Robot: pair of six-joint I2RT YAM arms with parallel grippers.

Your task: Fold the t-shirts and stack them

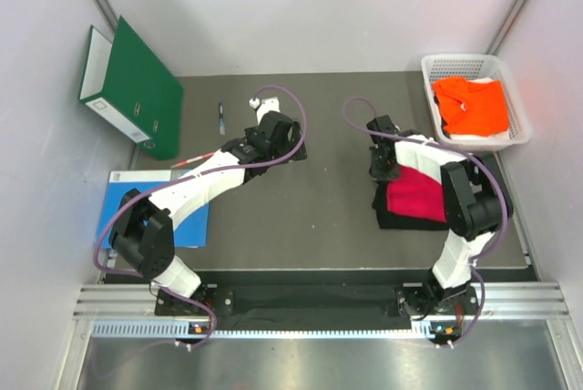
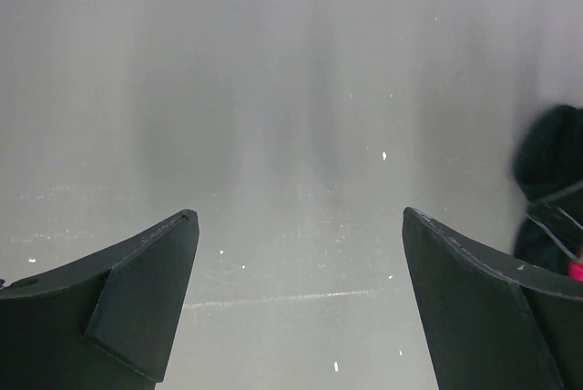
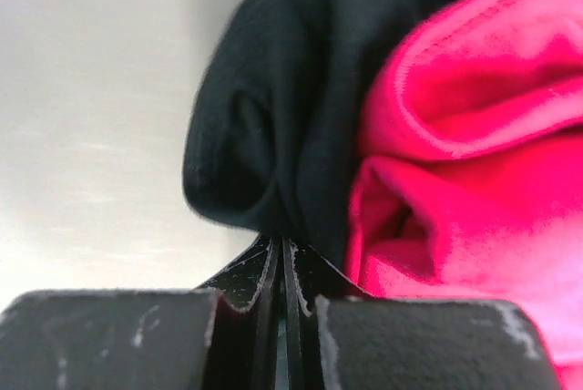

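Grey worktop [image 1: 319, 199], right of frame: soft, light-looking crimson t-shirt [image 1: 417, 191] lay on the black t-shirt [image 1: 387, 219]. Right tool [image 3: 282, 249] was pinched shut on black cloth, left tool [image 2: 299, 215] gaped wide. Edges seemed best to grab.

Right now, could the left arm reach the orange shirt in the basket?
Probably not: the left gripper hangs open mid-table, and the orange shirt lies in the far-right basket, beyond the right arm.

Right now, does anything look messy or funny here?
Yes. The orange shirt lies crumpled in the white basket, not folded. The black shirt and red shirt look bunched up where the right gripper pinches the black one.
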